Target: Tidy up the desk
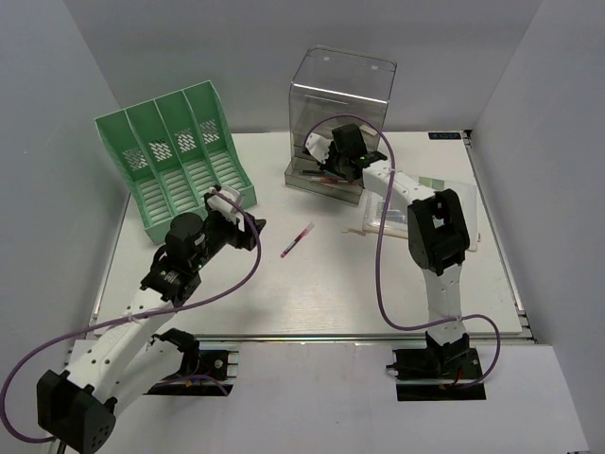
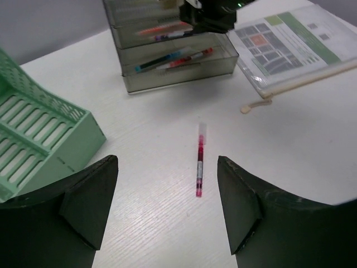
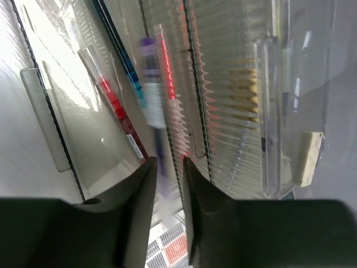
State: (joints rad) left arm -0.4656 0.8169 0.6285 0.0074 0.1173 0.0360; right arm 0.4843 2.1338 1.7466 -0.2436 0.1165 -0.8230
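Note:
The white desk (image 1: pixel 331 293) holds a red pen (image 1: pixel 297 240) lying loose near its middle. My left gripper (image 1: pixel 248 227) is open and empty, hovering just left of that pen; in the left wrist view the pen (image 2: pixel 199 162) lies ahead between my spread fingers (image 2: pixel 167 167). My right gripper (image 1: pixel 326 156) is over the pulled-out bottom drawer of the clear drawer box (image 1: pixel 340 123). In the right wrist view its jaws (image 3: pixel 169 162) stand a little apart, and a blurred purple pen (image 3: pixel 152 100) runs loose between them over the drawer, beside red and blue pens.
A green slotted file rack (image 1: pixel 175 156) stands at the back left, close to my left arm. A clear folder of printed sheets (image 1: pixel 416 203) lies under my right arm, with a wooden stick (image 2: pixel 301 81) along its edge. A silver rail (image 1: pixel 312 339) lines the near edge.

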